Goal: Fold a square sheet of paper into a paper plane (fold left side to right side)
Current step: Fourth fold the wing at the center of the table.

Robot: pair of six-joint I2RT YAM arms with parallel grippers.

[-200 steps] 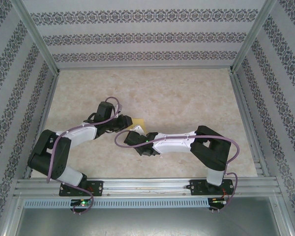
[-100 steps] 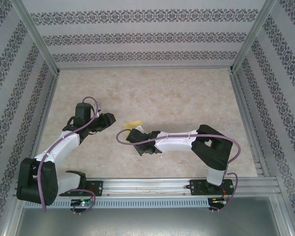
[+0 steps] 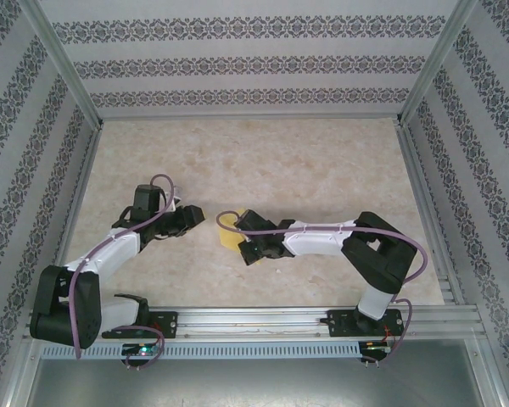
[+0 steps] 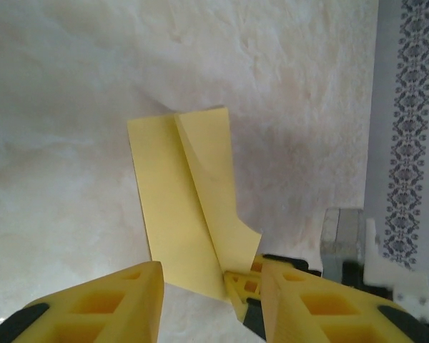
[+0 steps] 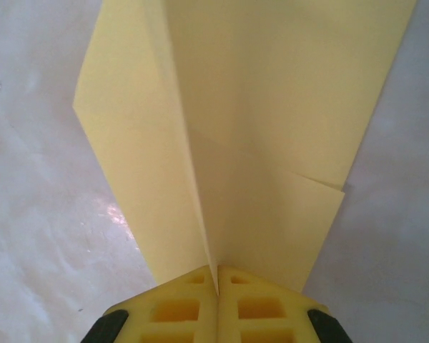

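Note:
The square sheet of paper [image 3: 227,227] is yellow and folded along a centre crease, with one flap raised, and lies mid-table between the two arms. My right gripper [image 5: 217,286] is shut on the paper [image 5: 257,128], pinching the crease at its near end. In the top view the right gripper [image 3: 239,237] sits at the paper's right edge. My left gripper [image 4: 213,300] stands open just short of the paper [image 4: 179,207], nothing between its fingers [image 4: 121,296]. The right gripper's yellow fingers [image 4: 247,286] show there at the paper's corner. The left gripper [image 3: 201,219] is just left of the sheet.
The pale marble tabletop [image 3: 305,161] stretches free toward the back. Metal rails run along the left side [image 3: 78,195], the right side [image 3: 424,212] and the near edge [image 3: 254,318]. Patterned walls [image 3: 254,64] enclose the table.
The left gripper let go, pulled back left from the paper, then came partway back with its jaws wider. The right gripper kept its hold, turned and shifted slightly right, so more paper shows.

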